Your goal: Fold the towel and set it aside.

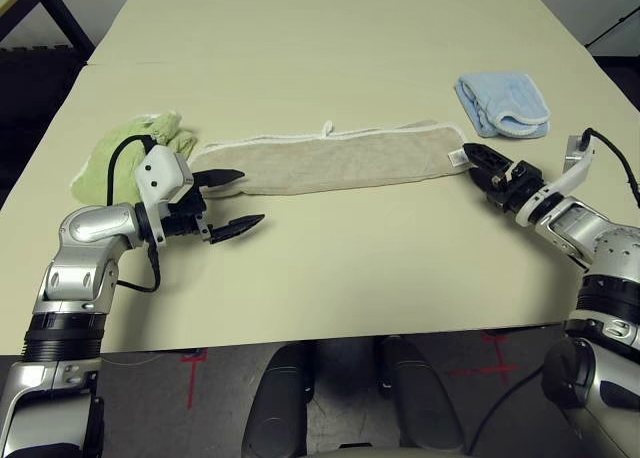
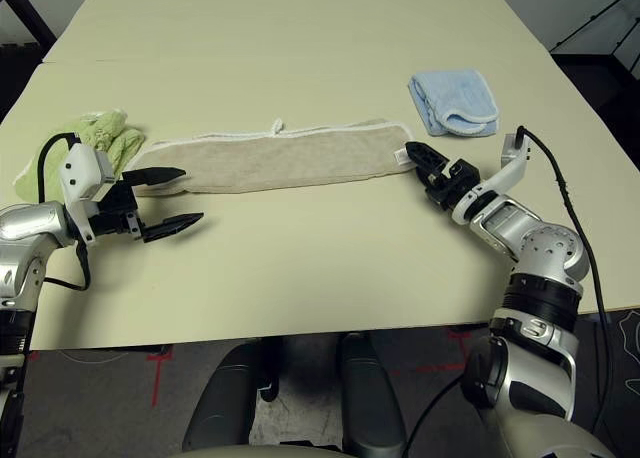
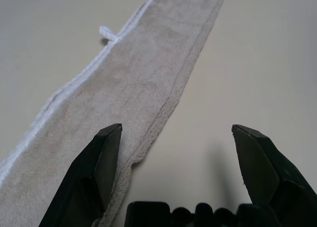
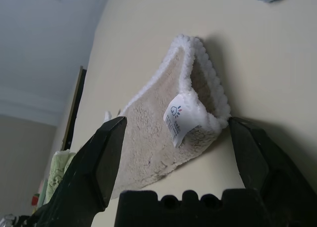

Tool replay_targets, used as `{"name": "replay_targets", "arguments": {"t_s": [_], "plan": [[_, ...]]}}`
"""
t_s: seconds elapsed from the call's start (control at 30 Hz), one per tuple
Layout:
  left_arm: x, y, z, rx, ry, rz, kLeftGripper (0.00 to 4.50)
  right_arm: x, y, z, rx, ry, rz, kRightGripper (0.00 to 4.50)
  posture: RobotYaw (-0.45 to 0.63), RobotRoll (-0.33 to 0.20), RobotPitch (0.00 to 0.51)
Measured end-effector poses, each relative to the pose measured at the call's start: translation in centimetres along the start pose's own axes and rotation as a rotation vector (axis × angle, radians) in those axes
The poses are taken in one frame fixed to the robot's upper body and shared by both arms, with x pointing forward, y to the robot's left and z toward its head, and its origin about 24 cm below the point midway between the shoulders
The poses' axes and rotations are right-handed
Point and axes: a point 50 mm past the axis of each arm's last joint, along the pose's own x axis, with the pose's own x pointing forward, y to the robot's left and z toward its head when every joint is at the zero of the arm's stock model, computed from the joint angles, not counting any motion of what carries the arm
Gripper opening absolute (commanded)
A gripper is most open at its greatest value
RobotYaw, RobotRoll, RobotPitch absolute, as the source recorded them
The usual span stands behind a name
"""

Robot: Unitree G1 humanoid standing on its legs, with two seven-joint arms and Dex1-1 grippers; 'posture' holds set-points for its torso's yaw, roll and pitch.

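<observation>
The towel (image 1: pixel 330 158) lies stretched out flat on the pale surface (image 1: pixel 330 268), running lengthwise between the two grippers. The left gripper (image 1: pixel 228 200) sits at one short end with its black fingers spread wide; one finger reaches over the towel's corner while the other hangs over bare surface on the robot's side. The right gripper (image 1: pixel 483 161) points at the opposite short end, right up against it, fingers likewise spread and holding nothing.

The head views show the towel as a thin strip with a white stitched edge along its far side and a small loop (image 1: pixel 325 128) at about mid-length. The left wrist view adds that the towel's near long edge is thick and doubled, passing just inside one finger (image 3: pixel 106 160), with open surface filling the gap to the other finger. The right wrist view shows what the head views cannot: that end of the towel stands raised off the surface in a curl, rimmed in white, with a small white tag (image 4: pixel 177 119) bearing a dark mark, framed between the spread fingers.

Behind the left gripper, touching the towel's end, is a bunched pale green cloth (image 1: pixel 125 153). Beyond the right gripper, apart from the towel, lies a folded light blue cloth (image 1: pixel 503 103). The surface between the towel and the robot is bare, as is the wide stretch beyond the towel.
</observation>
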Motion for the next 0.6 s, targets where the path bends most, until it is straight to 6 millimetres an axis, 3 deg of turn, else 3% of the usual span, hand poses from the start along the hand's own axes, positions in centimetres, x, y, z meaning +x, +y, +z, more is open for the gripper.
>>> {"name": "replay_targets", "arguments": {"t_s": [0.1,0.2,0.53,0.6], "plan": [[0.0,0.0,-0.1,-0.004,0.003,0.000,4.50,0.3,0.1,-0.2,-0.006,-0.002,0.001,4.47,0.02,0.000,0.199],[-0.1,-0.1,-0.2,-0.009,0.006,-0.001,4.50,0.6,0.1,-0.4,-0.009,-0.004,-0.003,3.87,0.02,0.000,0.197],[-0.1,-0.1,-0.2,-0.009,0.006,-0.001,4.50,1.1,0.2,-0.8,-0.003,-0.011,-0.006,0.22,0.02,0.000,0.188],[-0.1,-0.1,-0.2,-0.008,0.006,-0.001,4.50,1.1,0.2,-0.7,-0.007,-0.021,-0.008,0.04,0.02,0.000,0.188]]}}
